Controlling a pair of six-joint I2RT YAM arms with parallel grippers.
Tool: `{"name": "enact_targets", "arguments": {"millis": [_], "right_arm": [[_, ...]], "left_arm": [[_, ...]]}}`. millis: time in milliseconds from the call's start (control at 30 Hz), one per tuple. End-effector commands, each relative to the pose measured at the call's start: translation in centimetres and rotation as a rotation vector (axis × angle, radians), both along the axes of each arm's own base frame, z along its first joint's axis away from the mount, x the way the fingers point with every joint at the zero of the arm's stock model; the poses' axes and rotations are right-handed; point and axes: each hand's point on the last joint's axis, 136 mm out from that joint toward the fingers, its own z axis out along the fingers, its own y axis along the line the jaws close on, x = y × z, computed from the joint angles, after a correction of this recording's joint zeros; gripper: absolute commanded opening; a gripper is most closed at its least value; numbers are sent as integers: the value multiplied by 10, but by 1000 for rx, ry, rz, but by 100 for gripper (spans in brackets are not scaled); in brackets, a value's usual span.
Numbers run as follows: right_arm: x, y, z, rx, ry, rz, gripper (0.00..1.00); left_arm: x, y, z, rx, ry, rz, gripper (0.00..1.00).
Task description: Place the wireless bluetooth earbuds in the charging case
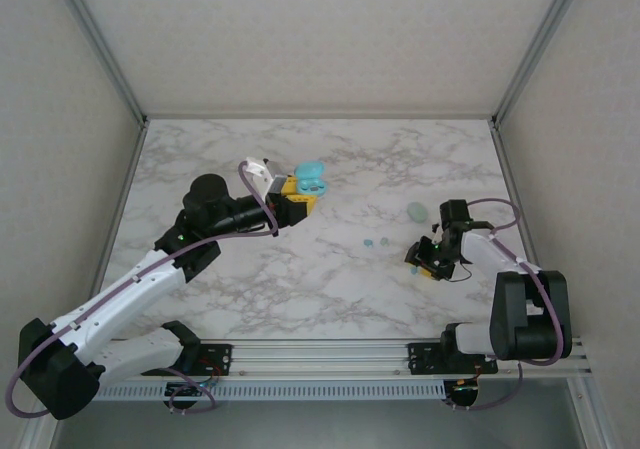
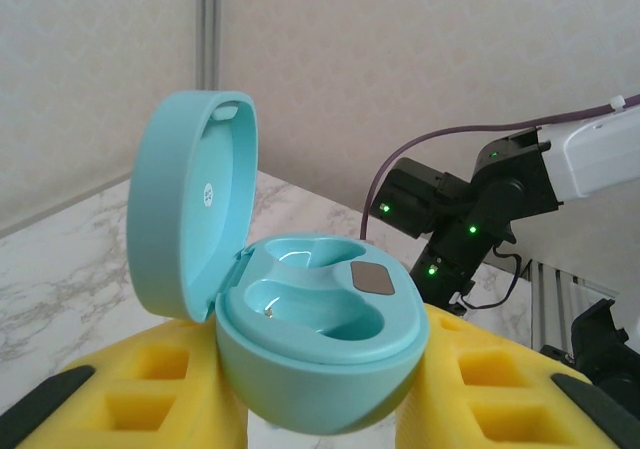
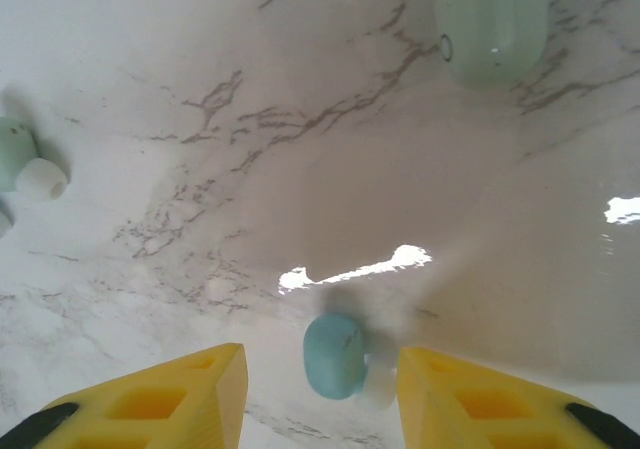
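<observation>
My left gripper (image 1: 291,203) is shut on the charging case (image 2: 320,339), a turquoise pebble held above the table at centre left. Its lid (image 2: 190,199) is swung open, and both wells inside hold nothing. In the top view the case (image 1: 311,177) sticks out past the yellow fingers (image 2: 500,379). My right gripper (image 3: 320,384) hangs low over the marble at the right, open. One teal earbud (image 3: 335,354) with a white tip lies on the table between its fingers, with a gap on each side. Two more earbuds (image 1: 368,242) (image 1: 384,238) lie left of that gripper (image 1: 426,260).
A pale mint rounded piece (image 1: 416,210) lies on the marble just beyond my right gripper, and it appears at the top of the right wrist view (image 3: 492,19). Another earbud (image 3: 14,154) sits at that view's left edge. Metal frame posts and fabric walls enclose the table (image 1: 300,289).
</observation>
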Motion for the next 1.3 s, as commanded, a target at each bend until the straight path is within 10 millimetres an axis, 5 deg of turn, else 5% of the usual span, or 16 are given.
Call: {"name": "enact_targets", "arguments": {"millis": [0,433,1267], "right_arm": [[2,-5,9,-55,-3,7,45],[1,-12,8,-254,73,147,37],[2,1,-7,-284,157,274,30]], "left_arm": [[-6,-2,17,-29,-26,-21,27],[-6,-1,17,-28,-25,-20,27],[-6,0,16,-23,-20,-12,27]]}}
